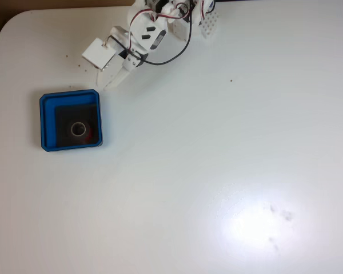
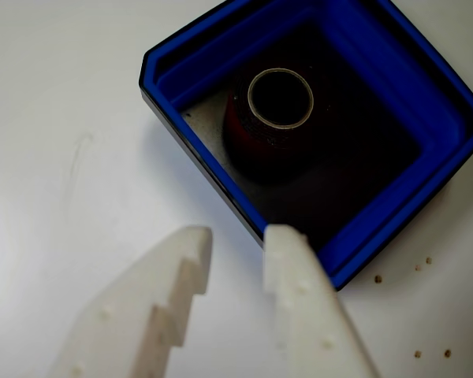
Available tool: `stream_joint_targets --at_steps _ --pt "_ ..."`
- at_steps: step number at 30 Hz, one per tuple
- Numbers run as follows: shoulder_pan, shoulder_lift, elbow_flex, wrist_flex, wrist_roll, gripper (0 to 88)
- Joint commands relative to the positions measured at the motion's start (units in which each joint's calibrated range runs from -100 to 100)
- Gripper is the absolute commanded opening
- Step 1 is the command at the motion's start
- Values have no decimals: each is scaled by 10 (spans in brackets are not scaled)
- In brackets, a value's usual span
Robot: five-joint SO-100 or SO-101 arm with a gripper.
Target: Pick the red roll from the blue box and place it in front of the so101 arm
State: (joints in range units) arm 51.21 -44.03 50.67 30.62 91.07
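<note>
Jaws stand a little apart with nothing between them: in the wrist view we see the gripper (image 2: pixel 236 236) with its two white fingers (image 2: pixel 154 291) parted by a narrow gap over bare table, one tip just at the box's near rim. We find the roll (image 2: pixel 256 138) standing on end on the dark floor of the box (image 2: pixel 426 185), its pale core ring facing up. In the fixed view the arm (image 1: pixel 146 31) reaches down from the top edge, and its gripper (image 1: pixel 110 84) hovers just beside the box's (image 1: pixel 46 123) upper right corner. We see the roll (image 1: pixel 79 129) near the box's middle. Small dark specks dot the table (image 1: pixel 228 171).
</note>
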Motion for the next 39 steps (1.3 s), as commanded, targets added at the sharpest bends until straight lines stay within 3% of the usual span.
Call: stream_joint_targets --at_steps 1,13,22,28,39 --pt "4 85 -119 -8 3 7" --pt "45 392 -475 18 -1 7" --pt "80 607 -765 318 -2 8" --pt "80 699 -834 366 -3 25" --pt "90 746 -859 365 0 194"
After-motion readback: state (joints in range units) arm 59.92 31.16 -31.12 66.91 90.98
